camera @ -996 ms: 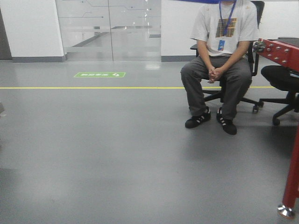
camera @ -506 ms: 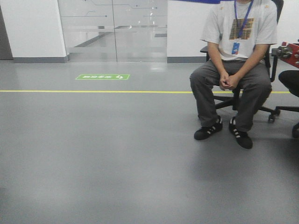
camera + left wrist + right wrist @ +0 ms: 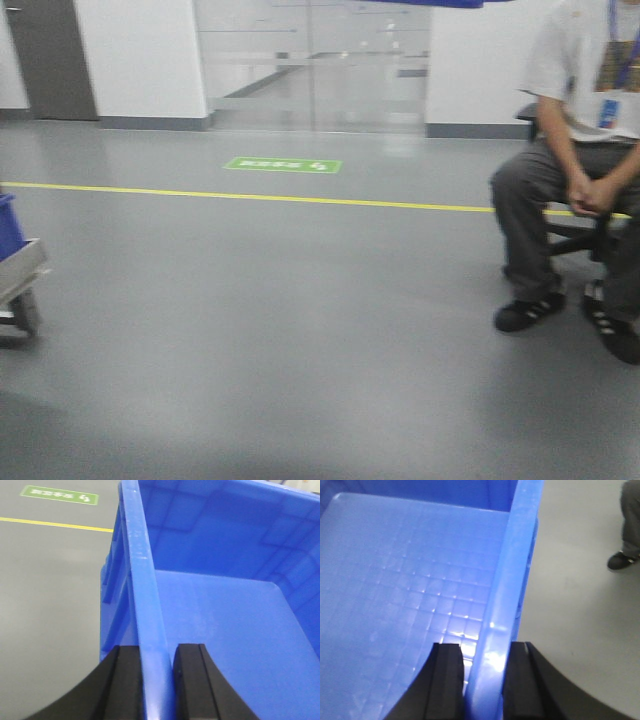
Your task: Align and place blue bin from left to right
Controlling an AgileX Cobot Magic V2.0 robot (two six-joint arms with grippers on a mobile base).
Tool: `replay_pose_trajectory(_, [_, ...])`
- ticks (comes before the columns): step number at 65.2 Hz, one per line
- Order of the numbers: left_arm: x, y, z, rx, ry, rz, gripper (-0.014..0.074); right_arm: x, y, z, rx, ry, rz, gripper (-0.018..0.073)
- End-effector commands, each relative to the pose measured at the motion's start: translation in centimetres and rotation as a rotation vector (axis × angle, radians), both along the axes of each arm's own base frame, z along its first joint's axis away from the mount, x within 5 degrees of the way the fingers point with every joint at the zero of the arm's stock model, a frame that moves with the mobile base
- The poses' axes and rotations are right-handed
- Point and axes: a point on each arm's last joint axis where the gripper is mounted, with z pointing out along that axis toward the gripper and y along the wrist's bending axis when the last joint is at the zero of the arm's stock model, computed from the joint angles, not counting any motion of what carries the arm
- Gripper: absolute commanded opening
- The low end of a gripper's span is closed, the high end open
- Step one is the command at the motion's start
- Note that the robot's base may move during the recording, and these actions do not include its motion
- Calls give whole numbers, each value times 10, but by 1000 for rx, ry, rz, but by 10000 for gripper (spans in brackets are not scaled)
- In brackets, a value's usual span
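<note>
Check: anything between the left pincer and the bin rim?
Nothing. In the left wrist view the left pincer is shut straight on the rim of the blue bin, with no gap or object between.

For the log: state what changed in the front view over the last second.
The view swung left: the seated person in grey trousers slid to the right edge, the green floor sticker shifted right, the red metal frame left view, a dark door and a grey cart appeared at left. Unchanged: the person's pose. Left hand and right hand clamp the bright-blue plastic bin.
</note>
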Motion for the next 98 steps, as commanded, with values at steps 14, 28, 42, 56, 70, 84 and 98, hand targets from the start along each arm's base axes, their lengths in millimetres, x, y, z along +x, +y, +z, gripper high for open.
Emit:
replay_pose_trajectory(14, [-10, -1, 23, -37, -148, -3, -111, -7, 0, 19, 15, -130, 36, -70])
replay_pose_trajectory(28, [-10, -1, 23, -37, -148, -3, -111, -7, 0, 19, 15, -130, 36, -70])
replay_pose_trajectory(42, [-10, -1, 23, -37, -148, -3, -111, -7, 0, 19, 15, -130, 36, -70])
replay_pose_trajectory(56, [-10, -1, 23, -37, -148, -3, -111, -7, 0, 19, 15, -130, 36, -70])
replay_pose_trajectory(70, [-10, -1, 23, -37, -148, -3, -111, -7, 0, 19, 15, -130, 36, -70])
replay_pose_trajectory(84, [-10, -1, 23, -37, -148, -3, -111, -7, 0, 19, 15, -130, 36, -70])
replay_pose_trajectory(98, [-10, -1, 23, -37, -148, -3, -111, -7, 0, 19, 15, -130, 36, -70])
